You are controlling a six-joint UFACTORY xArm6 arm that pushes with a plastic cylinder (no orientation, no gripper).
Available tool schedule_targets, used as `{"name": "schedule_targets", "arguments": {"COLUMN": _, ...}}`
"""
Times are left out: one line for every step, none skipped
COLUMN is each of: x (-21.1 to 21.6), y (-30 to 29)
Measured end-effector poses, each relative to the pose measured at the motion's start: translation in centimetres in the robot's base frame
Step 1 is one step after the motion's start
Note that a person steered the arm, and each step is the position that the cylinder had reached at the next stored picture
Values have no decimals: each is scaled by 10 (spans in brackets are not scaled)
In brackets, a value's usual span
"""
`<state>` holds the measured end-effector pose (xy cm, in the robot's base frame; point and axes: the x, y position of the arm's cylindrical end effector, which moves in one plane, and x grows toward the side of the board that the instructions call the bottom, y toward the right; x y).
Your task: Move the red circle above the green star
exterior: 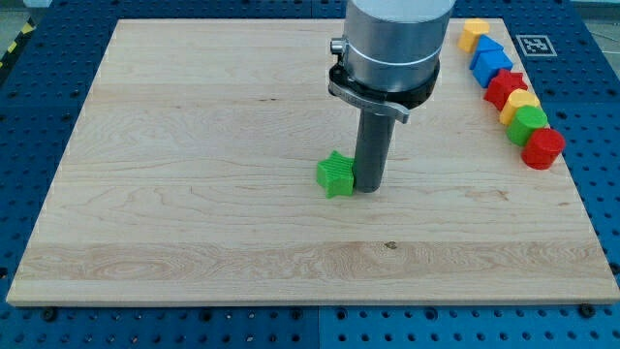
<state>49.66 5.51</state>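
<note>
The green star [334, 174] lies near the middle of the wooden board [194, 194]. My tip [367, 188] rests on the board right against the star's right side. The red circle [542, 147] is a red cylinder at the view's right edge of the board, at the lower end of a row of blocks, far to the right of my tip.
A row of blocks runs along the board's right edge: a yellow block [473, 34] at the top, a blue block [490, 60], a red star-like block [505, 89], a yellow block [522, 105] and a green block [529, 124]. A marker tag [535, 45] sits at the top right.
</note>
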Motion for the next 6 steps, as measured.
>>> {"name": "schedule_targets", "arguments": {"x": 0, "y": -3}}
{"name": "schedule_targets", "arguments": {"x": 0, "y": -3}}
{"name": "schedule_targets", "arguments": {"x": 0, "y": 2}}
{"name": "schedule_targets", "arguments": {"x": -1, "y": 28}}
{"name": "schedule_targets", "arguments": {"x": -1, "y": 63}}
{"name": "schedule_targets", "arguments": {"x": 0, "y": 102}}
